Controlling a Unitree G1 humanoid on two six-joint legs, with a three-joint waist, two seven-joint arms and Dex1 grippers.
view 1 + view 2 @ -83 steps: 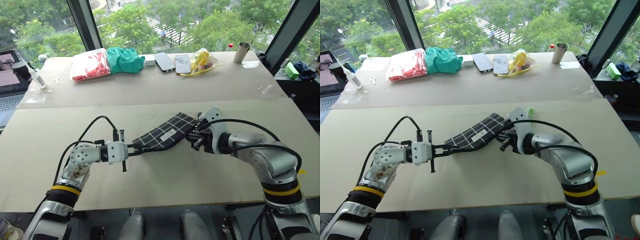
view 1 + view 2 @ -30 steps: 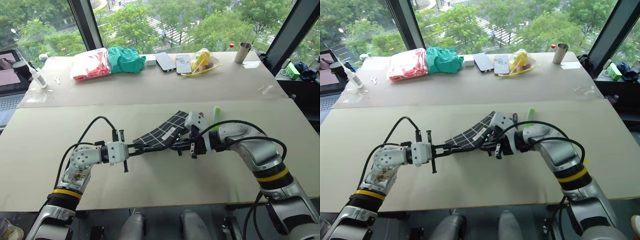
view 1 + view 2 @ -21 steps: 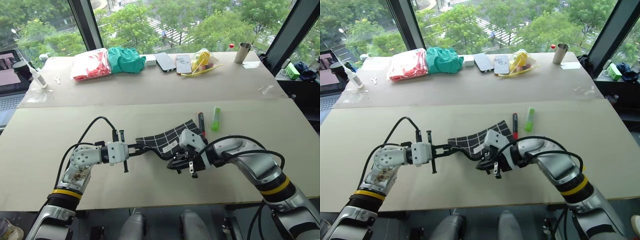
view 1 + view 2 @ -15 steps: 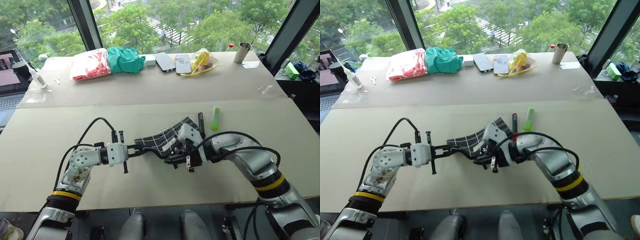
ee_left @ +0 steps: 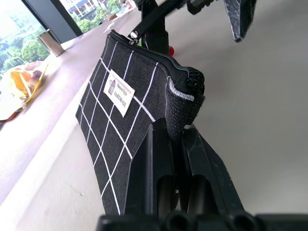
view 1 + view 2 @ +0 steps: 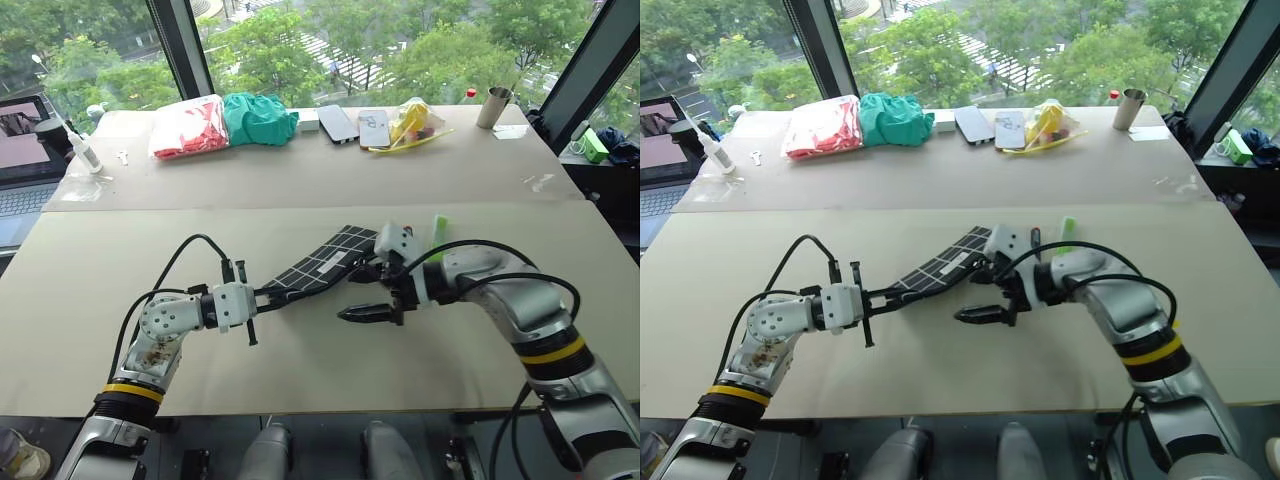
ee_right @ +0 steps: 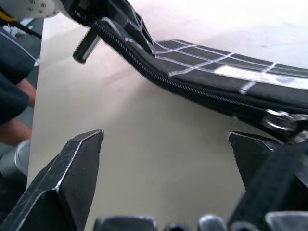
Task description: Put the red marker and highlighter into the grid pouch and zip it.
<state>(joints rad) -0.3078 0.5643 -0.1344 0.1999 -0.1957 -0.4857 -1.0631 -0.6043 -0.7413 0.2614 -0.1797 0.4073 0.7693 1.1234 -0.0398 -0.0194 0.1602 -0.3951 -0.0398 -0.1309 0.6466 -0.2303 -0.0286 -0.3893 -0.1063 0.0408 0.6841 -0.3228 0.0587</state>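
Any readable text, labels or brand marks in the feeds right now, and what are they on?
"HANDMADE": bottom line of the small white label on the grid pouch, seen in the left wrist view.
The smaller print and mark above that word on the label: too small to read.
Nothing else legible.

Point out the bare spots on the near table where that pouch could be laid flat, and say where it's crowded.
The near table is bare left of the left pincer, and along the front edge below both arms. Its right end, past the highlighter, is bare too. Crowded: the middle, where the grid pouch hangs beside the open right pincer.
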